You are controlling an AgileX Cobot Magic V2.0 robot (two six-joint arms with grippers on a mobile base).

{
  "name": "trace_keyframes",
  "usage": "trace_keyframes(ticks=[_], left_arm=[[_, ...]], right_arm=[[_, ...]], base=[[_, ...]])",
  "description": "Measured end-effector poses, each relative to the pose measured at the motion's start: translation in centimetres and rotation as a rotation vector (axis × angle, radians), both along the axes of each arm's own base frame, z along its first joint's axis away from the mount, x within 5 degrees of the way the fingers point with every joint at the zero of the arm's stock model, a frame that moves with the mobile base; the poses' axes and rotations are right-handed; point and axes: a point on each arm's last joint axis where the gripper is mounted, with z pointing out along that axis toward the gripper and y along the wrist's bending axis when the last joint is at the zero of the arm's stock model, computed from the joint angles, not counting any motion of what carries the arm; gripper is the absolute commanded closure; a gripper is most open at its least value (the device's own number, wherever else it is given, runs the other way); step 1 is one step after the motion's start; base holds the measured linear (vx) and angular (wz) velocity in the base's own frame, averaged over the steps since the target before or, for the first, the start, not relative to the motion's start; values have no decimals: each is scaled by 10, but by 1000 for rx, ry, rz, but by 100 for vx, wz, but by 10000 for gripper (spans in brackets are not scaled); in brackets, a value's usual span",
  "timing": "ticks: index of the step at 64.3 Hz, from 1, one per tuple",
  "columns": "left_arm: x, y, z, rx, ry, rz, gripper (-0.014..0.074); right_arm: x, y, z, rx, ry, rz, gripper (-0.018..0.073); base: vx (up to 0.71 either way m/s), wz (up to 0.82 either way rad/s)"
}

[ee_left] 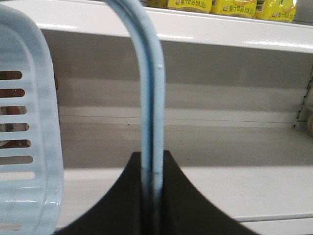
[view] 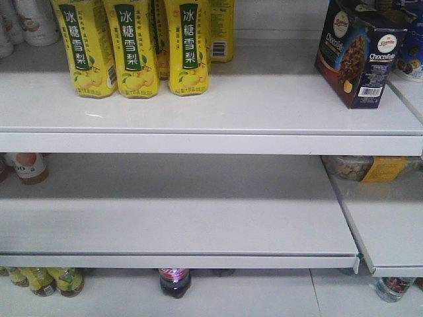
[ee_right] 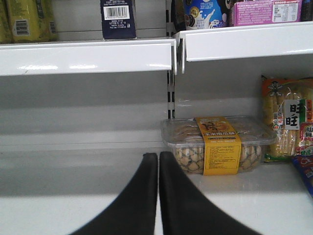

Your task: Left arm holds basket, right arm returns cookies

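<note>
Cookies back on the upper shelf, basket handle in the left arm's grip.

Left jaws [ee_left: 152,196] are clamped on the pale blue loop handle of the basket [ee_left: 29,147], whose slotted wall hangs just beside them at the left of the wrist view. Right jaws [ee_right: 158,196] are pressed together with nothing between them, pointed at the bare lower shelf [ee_right: 83,171], with a clear tub of biscuits [ee_right: 215,144] near on the right. Further out, the cookies [view: 357,53] stand upright on the upper shelf [view: 198,105], well apart from the yellow pear-drink bottles [view: 132,46], and no arm touches the box. To my eye the return looks done; what seems left is only to draw the right arm clear while the left carries the basket.
</note>
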Motion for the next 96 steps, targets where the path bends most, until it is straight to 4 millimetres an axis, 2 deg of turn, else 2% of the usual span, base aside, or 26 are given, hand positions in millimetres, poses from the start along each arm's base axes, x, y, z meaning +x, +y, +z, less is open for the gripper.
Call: trace_keyframes(ticks=[96], left_arm=[[0,0,0,0,0,0,603]], right_arm=[[0,0,-1,7,6,-2,567]], base=[[0,0]])
